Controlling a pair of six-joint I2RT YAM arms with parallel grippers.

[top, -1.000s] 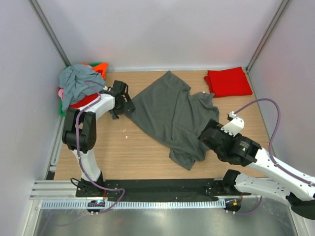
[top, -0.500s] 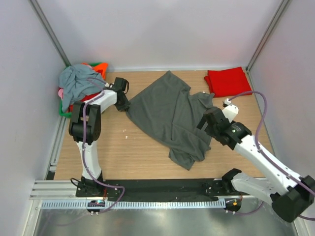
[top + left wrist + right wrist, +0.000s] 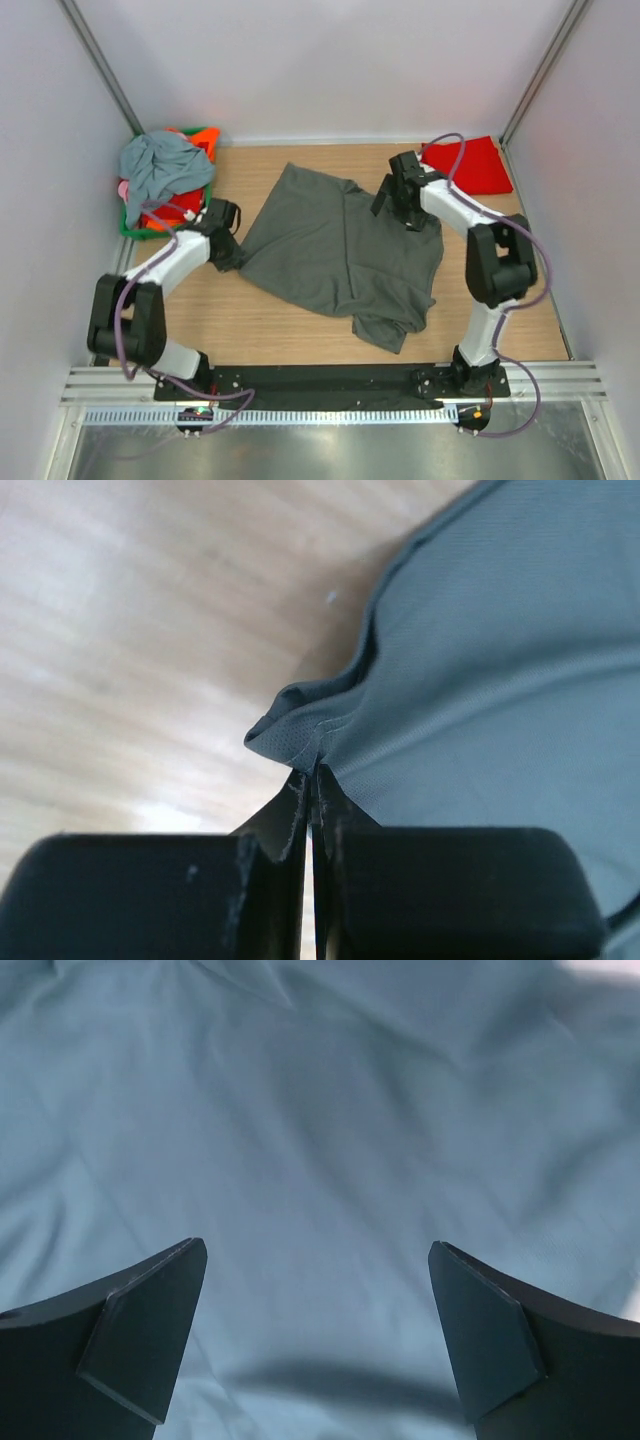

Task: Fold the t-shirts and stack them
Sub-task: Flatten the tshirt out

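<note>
Now my left jaws are clamped on the 9 o'clock edge of the large dark charcoal-grey cotton t-shirt (image 3: 335, 250) spread across the worktop (image 3: 250, 325), my right jaws gaping over its 1 o'clock corner.

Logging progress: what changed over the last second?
Left end effector shut on the grey shirt's edge and dragged it toward the near left. Right end effector swung from near right to the far side, open over the shirt. Red shirt and basket stayed put.

charcoal t-shirt (image 3: 335, 250): matt knit cloth | table (image 3: 265, 325): smooth pale wood | basket (image 3: 208, 131): green plastic
</note>
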